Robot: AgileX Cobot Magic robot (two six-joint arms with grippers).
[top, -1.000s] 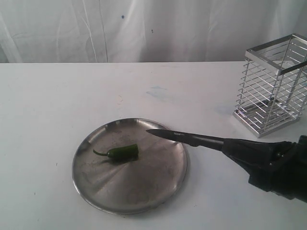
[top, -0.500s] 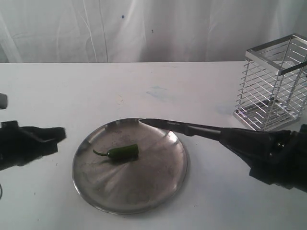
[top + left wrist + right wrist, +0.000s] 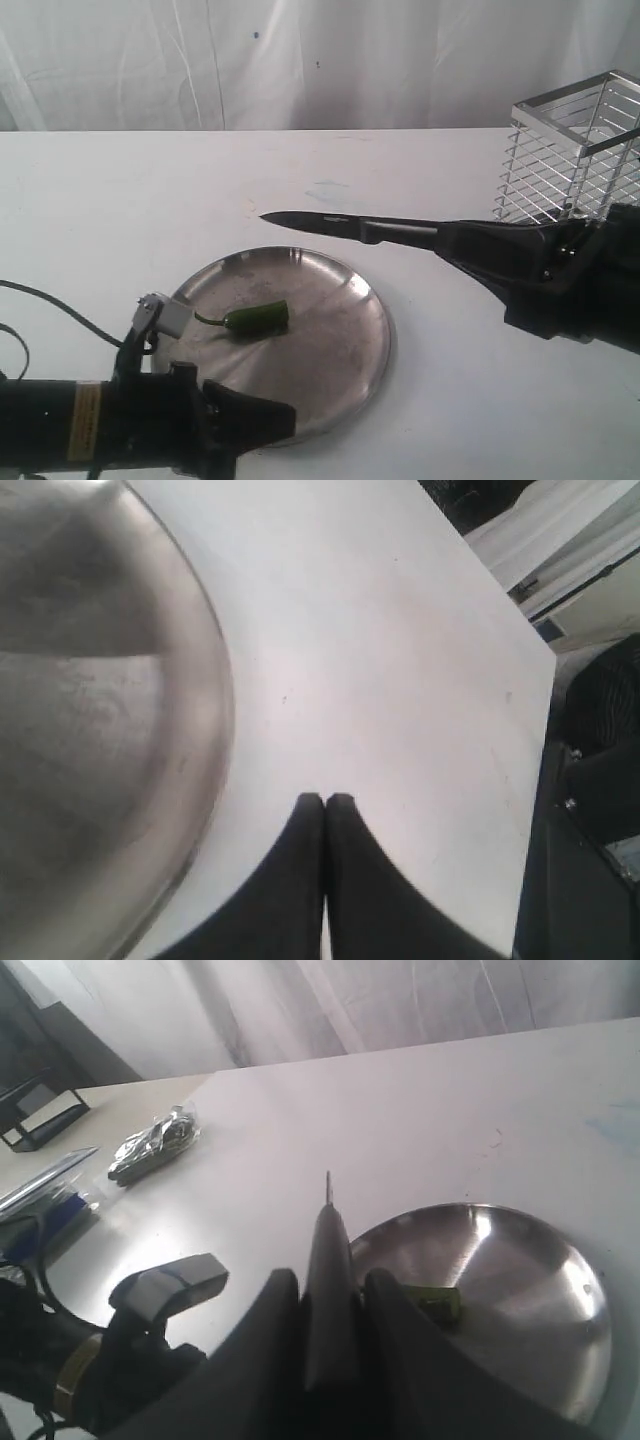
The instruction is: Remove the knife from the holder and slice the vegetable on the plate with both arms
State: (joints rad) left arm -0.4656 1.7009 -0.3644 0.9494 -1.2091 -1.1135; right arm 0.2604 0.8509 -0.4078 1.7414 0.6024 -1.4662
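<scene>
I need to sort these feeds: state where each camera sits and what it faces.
Exterior: off the arms, facing table, plate, pepper, wire holder; both arms show.
Left wrist: on the left arm, looking down at the plate's rim; shut fingers show.
Right wrist: on the right arm, looking along the knife; fingers show.
All share the plate.

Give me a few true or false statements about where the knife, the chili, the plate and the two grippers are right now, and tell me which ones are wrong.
1. The right gripper holds the knife. True.
2. The vegetable is already cut in two. False: the pictures show it in one piece, stem on.
3. The left gripper is closed and holds nothing. True.
4. The knife stands in the holder. False: it is out, its tip above the table just beyond the plate's far rim.
5. The plate holds two vegetables. False: only one.
</scene>
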